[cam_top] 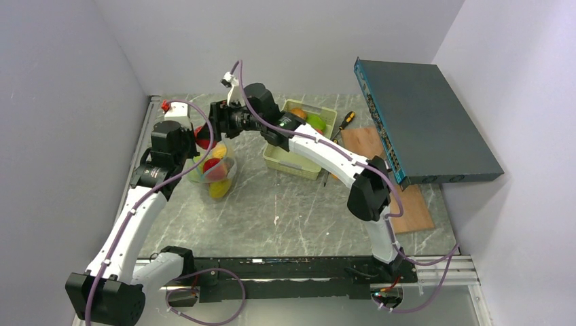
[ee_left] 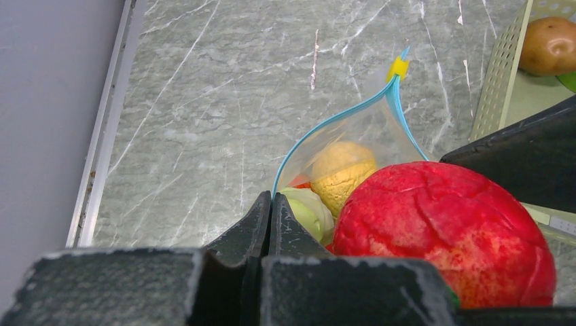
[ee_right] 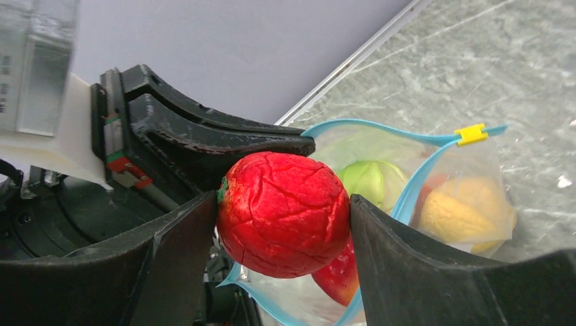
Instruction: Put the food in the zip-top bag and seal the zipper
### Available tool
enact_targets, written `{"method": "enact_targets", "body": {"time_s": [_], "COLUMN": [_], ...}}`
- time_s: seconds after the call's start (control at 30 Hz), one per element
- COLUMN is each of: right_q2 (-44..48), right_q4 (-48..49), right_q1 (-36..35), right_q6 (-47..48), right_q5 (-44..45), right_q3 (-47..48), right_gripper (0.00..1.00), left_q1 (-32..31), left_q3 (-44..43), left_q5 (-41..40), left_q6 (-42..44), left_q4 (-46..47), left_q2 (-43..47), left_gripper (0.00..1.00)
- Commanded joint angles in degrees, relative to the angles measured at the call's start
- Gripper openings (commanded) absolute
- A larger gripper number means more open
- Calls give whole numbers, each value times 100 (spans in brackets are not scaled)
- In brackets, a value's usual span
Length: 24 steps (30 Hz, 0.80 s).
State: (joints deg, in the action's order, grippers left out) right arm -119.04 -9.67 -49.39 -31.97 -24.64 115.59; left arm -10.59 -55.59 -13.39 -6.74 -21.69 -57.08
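Note:
My right gripper (ee_right: 282,217) is shut on a round red toy fruit (ee_right: 282,214) and holds it over the open mouth of the clear zip-top bag (ee_right: 441,176). The bag's light blue zipper (ee_right: 380,129) has a yellow slider (ee_right: 470,133) at its far end. My left gripper (ee_left: 272,200) is shut on the zipper strip (ee_left: 299,153) at the near rim and holds the mouth up. Inside the bag lie a yellow fruit (ee_left: 339,176), a green one (ee_left: 309,210) and a red one (ee_right: 336,275). In the top view the bag (cam_top: 216,170) stands left of centre, with both grippers above it.
A pale green basket (cam_top: 292,163) stands right of the bag, with a brown piece (cam_top: 299,112) and a green piece (cam_top: 316,122) in it. Beside it lies a screwdriver (cam_top: 343,125). A dark teal box (cam_top: 424,122) rests over a wooden board (cam_top: 411,204) at the right.

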Motion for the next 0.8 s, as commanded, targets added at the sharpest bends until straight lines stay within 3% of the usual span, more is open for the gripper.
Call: {"method": "enact_targets", "body": {"time_s": [0.0, 0.13, 0.27, 0.5, 0.77], "right_q2": [-23, -155, -165, 52, 637], "right_q4": [-367, -561, -617, -970, -1136], "right_q1": [-68, -85, -95, -89, -70], "right_q6": [559, 627, 624, 727, 1060], "right_q5": [487, 546, 580, 1009, 1606], "right_q3": [485, 715, 789, 800, -4], "right_gripper": [76, 85, 87, 82, 77], "left_q1": [-13, -13, -14, -13, -13], "left_q3": [-6, -11, -4, -4, 8], "left_q5": [8, -5, -24, -25, -8], "left_q6": [-2, -2, -2, 6, 15], "left_q4": [262, 247, 255, 255, 260], "left_q2": [136, 136, 144, 137, 110], "left_gripper": [0, 0, 0, 0, 0]}}
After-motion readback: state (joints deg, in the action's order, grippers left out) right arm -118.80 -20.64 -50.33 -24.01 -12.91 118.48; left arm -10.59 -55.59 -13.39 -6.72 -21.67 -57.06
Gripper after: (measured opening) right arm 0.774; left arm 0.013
